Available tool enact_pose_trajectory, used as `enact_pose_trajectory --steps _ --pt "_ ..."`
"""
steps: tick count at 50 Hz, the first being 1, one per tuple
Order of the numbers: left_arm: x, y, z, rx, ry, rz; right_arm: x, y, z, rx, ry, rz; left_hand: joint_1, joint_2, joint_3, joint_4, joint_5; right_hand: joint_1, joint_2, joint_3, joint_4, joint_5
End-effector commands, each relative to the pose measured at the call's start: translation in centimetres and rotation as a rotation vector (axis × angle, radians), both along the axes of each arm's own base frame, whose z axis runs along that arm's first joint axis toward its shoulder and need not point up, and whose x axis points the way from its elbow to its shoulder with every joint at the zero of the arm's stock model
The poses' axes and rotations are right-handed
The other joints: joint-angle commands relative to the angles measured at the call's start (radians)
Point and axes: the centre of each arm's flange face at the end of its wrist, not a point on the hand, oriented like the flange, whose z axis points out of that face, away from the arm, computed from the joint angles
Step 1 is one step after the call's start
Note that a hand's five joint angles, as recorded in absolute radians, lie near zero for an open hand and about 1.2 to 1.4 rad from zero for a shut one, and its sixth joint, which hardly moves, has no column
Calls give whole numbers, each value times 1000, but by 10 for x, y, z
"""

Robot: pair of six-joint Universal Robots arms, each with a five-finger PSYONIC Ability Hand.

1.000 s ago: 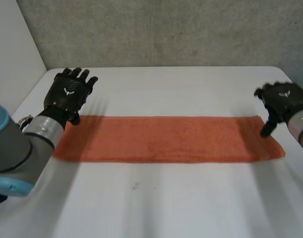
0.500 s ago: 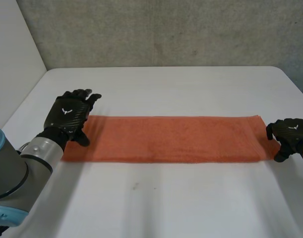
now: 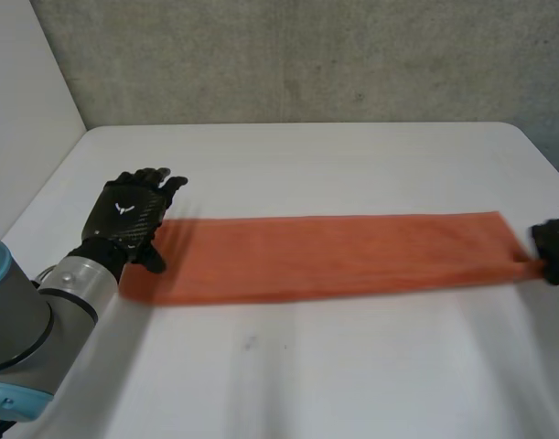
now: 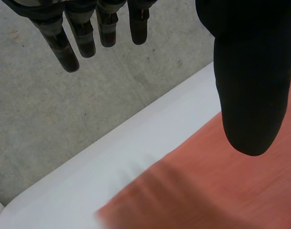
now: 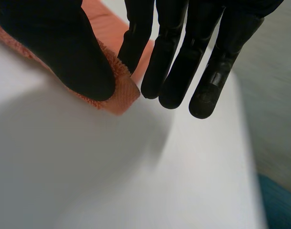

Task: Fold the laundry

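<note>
Orange towel (image 3: 334, 256): right hand (image 5: 64, 47) pinches a corner, left hand (image 3: 128, 215) relaxed

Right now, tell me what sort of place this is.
Likely a robot test bench, not a home laundry room: a white table, a plain grey concrete-like wall behind it, and a single orange towel stretched from the left hand to the right hand, which pinches its corner.

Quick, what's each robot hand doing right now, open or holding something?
Left robot hand: open, fingers straight, over one end of the orange towel.
Right robot hand: shut, pinching the towel's corner against its thumb.
</note>
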Motion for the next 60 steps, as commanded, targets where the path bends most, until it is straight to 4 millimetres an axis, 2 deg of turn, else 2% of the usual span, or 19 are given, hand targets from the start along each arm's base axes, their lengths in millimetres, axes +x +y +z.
enact_pose_trajectory --steps 1,6,11,13,14,16,17,19,20,21,23,27,32,36,38,40,44,51,60 --pt "1 1 0 3 -1 2 -67 -26 30 -112 175 -318 -5 9 6 5 -30 446 214 213 205 260" --pt "1 1 0 1 0 3 -88 -32 47 -150 265 -351 -5 9 6 5 -30 446 214 213 205 260" --pt "1 1 0 1 0 3 -44 -31 64 -221 219 -250 -5 9 6 5 -30 446 214 213 205 260" --pt "1 3 -1 8 -2 3 5 -24 81 -288 134 -136 -5 9 6 5 -30 446 214 213 205 260" --pt "1 3 -1 8 -2 3 5 -24 81 -288 134 -136 -5 9 6 5 -30 446 214 213 205 260" --pt "1 2 -1 7 -2 3 59 -9 91 -331 45 18 -5 9 6 5 -30 446 214 213 205 260" --pt "1 3 -1 8 -2 3 60 -9 91 -331 45 19 -5 9 6 5 -30 446 214 213 205 260" --pt "1 3 -1 8 -2 2 127 20 98 -358 -36 245 -5 9 6 5 -30 446 214 213 205 260" --pt "1 3 -1 10 -3 5 127 20 98 -358 -36 246 -5 9 6 5 -30 446 214 213 205 260" --pt "1 3 -1 10 -3 3 160 40 98 -360 -65 370 -5 9 6 5 -30 446 214 213 205 260" --pt "1 3 -1 10 -3 3 188 60 98 -363 -82 489 -5 9 6 5 -30 446 214 213 205 260" --pt "1 3 -1 11 -3 5 253 119 71 -300 -121 786 -5 9 6 5 -30 446 214 213 205 260" --pt "1 3 -2 13 -4 3 291 163 30 -194 -114 952 -5 9 6 5 -30 446 214 213 205 260" --pt "0 4 -2 13 -4 -3 301 180 12 -153 -84 1000 -5 9 6 5 -30 400 168 168 159 214" --pt "-1 5 -1 11 -3 -6 299 178 11 -157 -60 972 -5 9 6 5 -30 -608 -840 -840 -848 -794" --pt "-6 7 0 6 -2 -26 296 175 15 -164 -54 929 -5 9 6 5 -30 -776 -1008 -1008 -1016 -962" --pt "-14 11 3 -8 3 -57 286 167 34 -201 -60 823 -5 9 6 5 -30 -776 -1008 -1008 -1016 -962" --pt "-54 22 16 -70 20 -185 214 117 52 -155 -174 495 -5 9 6 5 -30 -776 -1008 -1008 -1016 -962" --pt "-105 30 9 -82 32 -311 149 111 17 33 -150 307 -4 9 7 6 -30 -776 -1008 -1008 -1016 -962"
